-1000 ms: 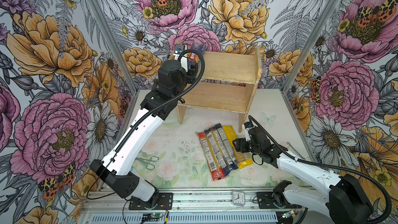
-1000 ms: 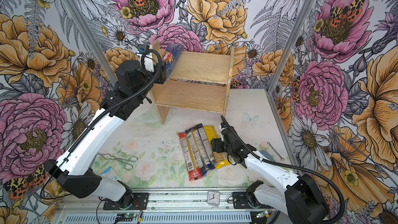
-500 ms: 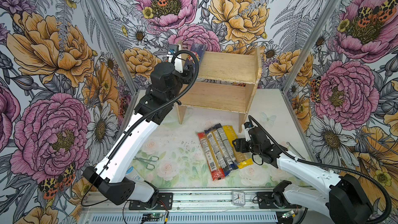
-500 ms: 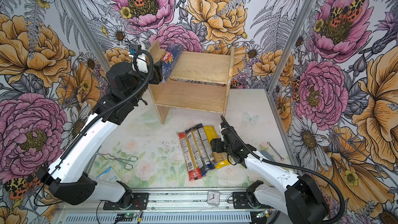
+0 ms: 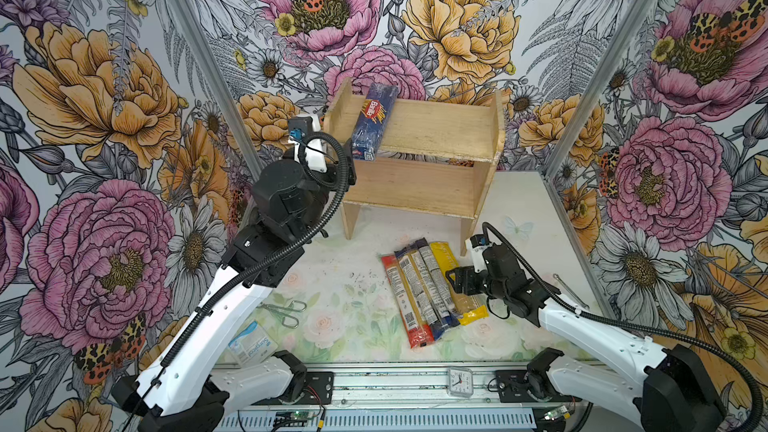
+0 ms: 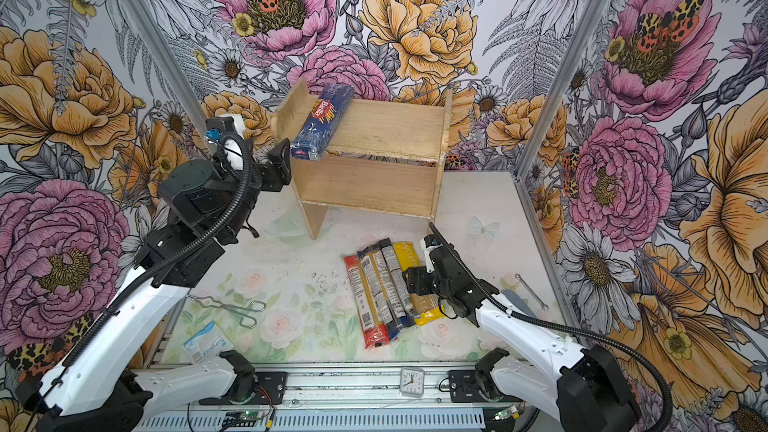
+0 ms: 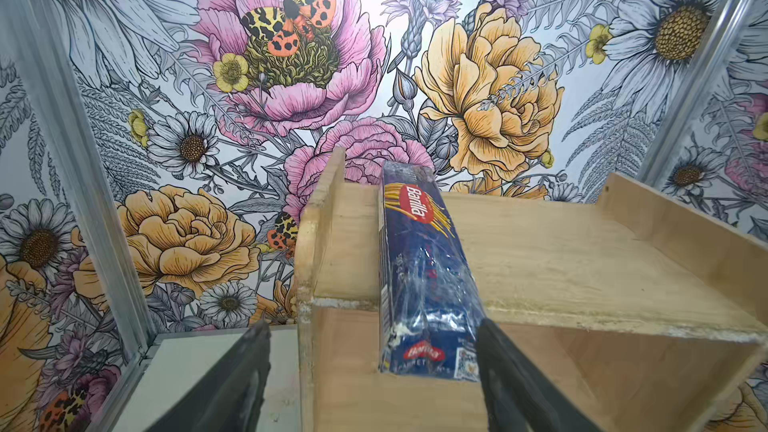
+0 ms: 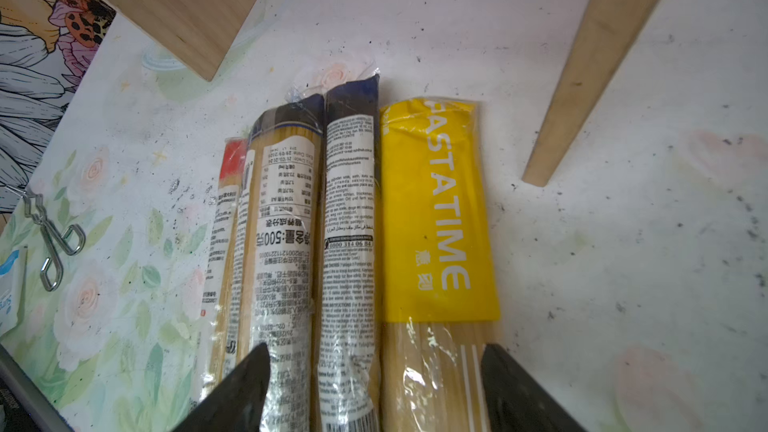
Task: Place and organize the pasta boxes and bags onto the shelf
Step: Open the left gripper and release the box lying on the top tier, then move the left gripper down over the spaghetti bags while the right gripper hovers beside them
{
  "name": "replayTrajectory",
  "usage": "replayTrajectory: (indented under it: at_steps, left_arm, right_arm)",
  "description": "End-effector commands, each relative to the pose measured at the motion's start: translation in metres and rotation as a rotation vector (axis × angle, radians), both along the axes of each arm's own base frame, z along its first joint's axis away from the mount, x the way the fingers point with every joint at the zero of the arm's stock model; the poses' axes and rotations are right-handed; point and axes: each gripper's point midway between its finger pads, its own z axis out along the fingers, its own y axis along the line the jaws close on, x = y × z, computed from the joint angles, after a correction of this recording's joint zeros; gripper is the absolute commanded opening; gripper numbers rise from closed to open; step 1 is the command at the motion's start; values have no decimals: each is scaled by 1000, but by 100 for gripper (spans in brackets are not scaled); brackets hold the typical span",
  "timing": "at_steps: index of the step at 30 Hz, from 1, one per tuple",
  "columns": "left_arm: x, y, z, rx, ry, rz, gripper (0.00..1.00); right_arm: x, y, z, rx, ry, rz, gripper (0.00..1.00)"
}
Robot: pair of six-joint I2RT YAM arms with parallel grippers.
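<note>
left gripper (image 7: 372, 326) open-jawed, holding nothing | Barilla pack (image 5: 372, 120) just ahead of it, on shelf (image 5: 436, 126) top tier, near end overhanging | right gripper (image 8: 376, 349) open-jawed, low over yellow pack (image 8: 436, 209) and clear pack (image 8: 351, 222) on table (image 5: 332, 268)

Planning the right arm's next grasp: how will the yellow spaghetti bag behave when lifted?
The yellow spaghetti bag probably stays stiff lengthwise: straight strands fill it. Its glossy film looks slippery, so it may slip in a grasp. It lies flat against a blue-ended pack, which might get dragged along.
</note>
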Motion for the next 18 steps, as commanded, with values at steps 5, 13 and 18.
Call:
replayTrajectory:
  at_steps: [5,13,18]
  left_arm:
    - [-17,-24,-73,-36,129,-35,81]
    - [-28,-39,-141,-49,253,-92,96]
    - [-38,-31,-171,-74,298,-93,99]
  right_arm:
    - [-10,15,11,80,12,56,81]
    - [-29,32,14,118,20,132,81]
    - [-40,36,7,113,40,144,80]
